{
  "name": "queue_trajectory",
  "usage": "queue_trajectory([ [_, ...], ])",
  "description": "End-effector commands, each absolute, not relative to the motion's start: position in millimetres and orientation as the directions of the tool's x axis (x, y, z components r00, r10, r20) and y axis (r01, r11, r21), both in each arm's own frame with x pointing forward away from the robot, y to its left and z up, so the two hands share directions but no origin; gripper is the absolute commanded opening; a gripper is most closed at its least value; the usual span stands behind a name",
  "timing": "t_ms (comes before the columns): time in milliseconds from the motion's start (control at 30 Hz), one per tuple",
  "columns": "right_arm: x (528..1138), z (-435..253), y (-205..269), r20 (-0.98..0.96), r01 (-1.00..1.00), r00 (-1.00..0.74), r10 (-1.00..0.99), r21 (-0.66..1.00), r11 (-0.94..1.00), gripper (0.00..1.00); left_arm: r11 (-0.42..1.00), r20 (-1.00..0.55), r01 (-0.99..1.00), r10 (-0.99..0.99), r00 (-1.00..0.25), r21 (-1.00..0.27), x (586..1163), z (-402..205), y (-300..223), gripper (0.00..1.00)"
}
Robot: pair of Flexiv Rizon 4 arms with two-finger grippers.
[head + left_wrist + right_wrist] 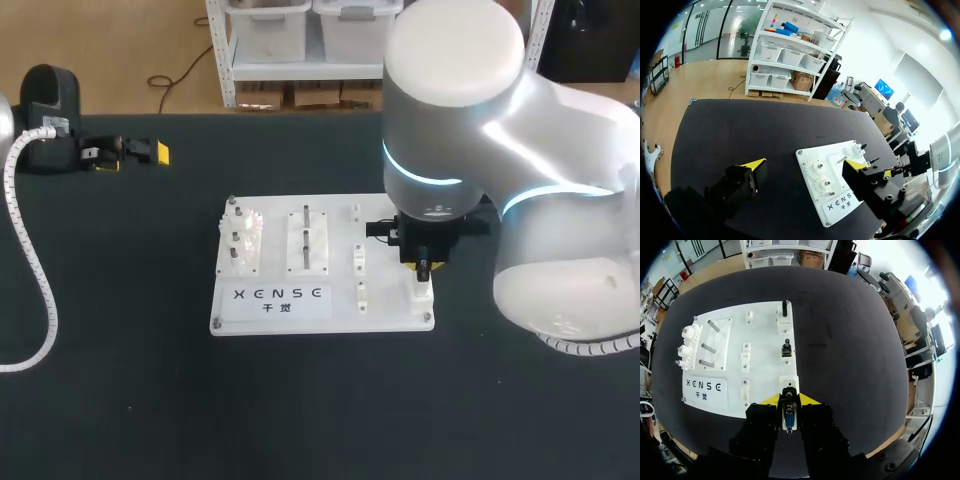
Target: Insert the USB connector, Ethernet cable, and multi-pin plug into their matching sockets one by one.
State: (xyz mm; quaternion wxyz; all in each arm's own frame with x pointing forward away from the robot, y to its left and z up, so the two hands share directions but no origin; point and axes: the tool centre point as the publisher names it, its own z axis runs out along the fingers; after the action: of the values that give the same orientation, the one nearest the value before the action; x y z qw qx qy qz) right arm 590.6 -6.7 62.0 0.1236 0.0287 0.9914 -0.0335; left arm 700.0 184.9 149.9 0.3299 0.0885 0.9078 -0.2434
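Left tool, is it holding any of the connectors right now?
No, in the left wrist view the left tool stands open, with nothing between its fingers, only the black table and white board ahead.

On the white board [385, 300] before me, a label [279, 298] bears one row of capital letters, with seemingly two small characters beneath.
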Motion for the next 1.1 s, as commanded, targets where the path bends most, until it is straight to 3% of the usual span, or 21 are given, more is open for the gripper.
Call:
queue_trajectory([
  [33,589.8,59.8,-6.4,-0.254,0.068,-0.966,0.050,-0.062,0.996,0.00,0.866,-0.642,0.321,0.000,-0.767,-0.384,700.0,149.9,184.9,1.00],
  [1100,593.0,60.0,-6.8,-0.259,0.075,-0.964,0.055,-0.064,0.995,0.00,0.866,-0.642,0.321,0.000,-0.767,-0.384,700.0,149.9,184.9,1.00],
])
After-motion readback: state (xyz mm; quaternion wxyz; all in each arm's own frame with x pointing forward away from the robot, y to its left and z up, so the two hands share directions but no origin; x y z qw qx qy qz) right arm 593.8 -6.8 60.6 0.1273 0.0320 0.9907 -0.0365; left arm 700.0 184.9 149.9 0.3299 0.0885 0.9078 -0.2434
